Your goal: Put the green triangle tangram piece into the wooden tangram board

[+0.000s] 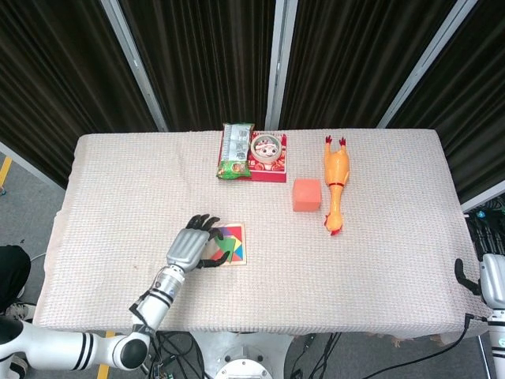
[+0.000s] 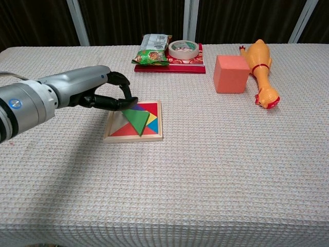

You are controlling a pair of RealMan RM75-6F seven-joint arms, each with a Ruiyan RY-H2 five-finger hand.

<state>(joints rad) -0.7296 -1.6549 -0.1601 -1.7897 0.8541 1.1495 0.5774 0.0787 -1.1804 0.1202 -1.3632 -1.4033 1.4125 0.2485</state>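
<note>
The left hand (image 2: pixel 110 95) is low over the left part of the wooden board (image 2: pixel 134 122), near the front-left area of the tabletop (image 2: pixel 205 170). Its dark fingers (image 2: pixel 125 101) are curled down and their tips hover above the upper corner of the green triangle (image 2: pixel 137 120). From the chest view it looks like the thumb and the fingers are clear of this corner, so the hand does not hold the piece. The green triangle lies on top of the board, over the red, yellow and blue pieces, with its point toward the front edge. It seems a little tilted and not flat in a slot, but I cannot tell this for sure. In the head view the left hand (image 1: pixel 192 244) covers the left half of the board (image 1: pixel 231 245), and most of the green piece shows beside the fingers.

The right hand (image 1: pixel 491 282) shows only at the right border of the head view, beside the tabletop and well apart from everything on it. Whether its fingers are apart or together I cannot tell.

At the back of the tabletop there is a green snack bag (image 2: pixel 153 50) just beside a roll of tape (image 2: pixel 183 49), both on a red box (image 2: pixel 169 66). To the right stands an orange cube (image 2: pixel 231 73), and near it lies a yellow rubber chicken (image 2: pixel 259 70).
</note>
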